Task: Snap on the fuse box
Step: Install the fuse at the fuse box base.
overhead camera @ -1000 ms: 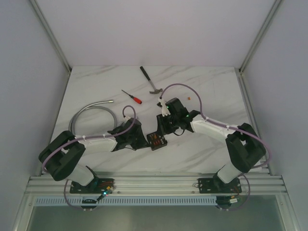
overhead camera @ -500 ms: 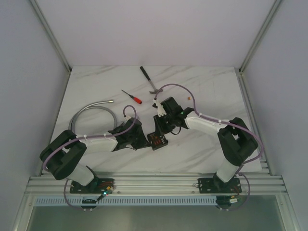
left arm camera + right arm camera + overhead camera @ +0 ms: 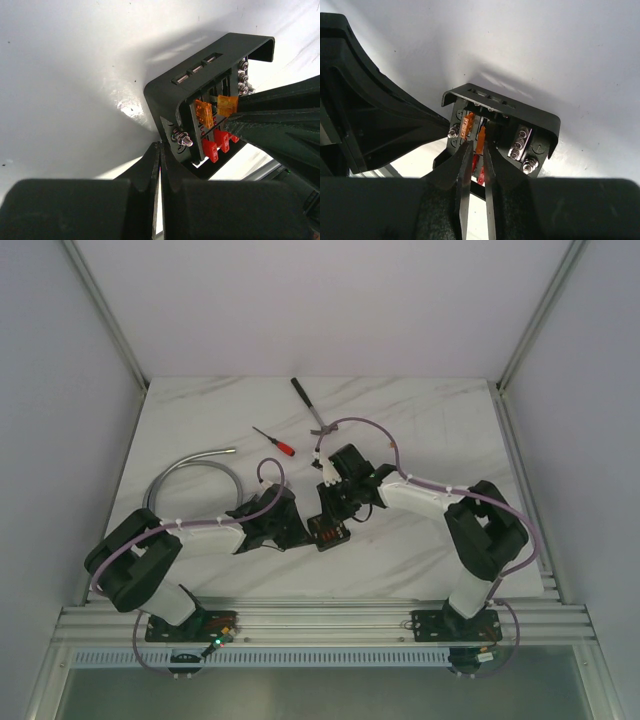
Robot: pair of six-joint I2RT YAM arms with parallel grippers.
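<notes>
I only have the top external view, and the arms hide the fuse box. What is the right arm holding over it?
Observer: The right gripper has its jaws closing on an orange fuse, edge-on at the open face of the fuse box.
Operator: Any fuses already in?
Observer: Yes, a second orange fuse sits seated beside it, with red fuses further along.
Operator: And the left jaws?
Observer: The left gripper is shut at the box's corner. I cannot tell whether it pinches the edge.

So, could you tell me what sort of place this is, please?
Most likely a robotics lab test cell: a white marble-patterned tabletop boxed in by plain white walls, with two black-and-white robot arms bolted to a silver aluminium rail.
</notes>
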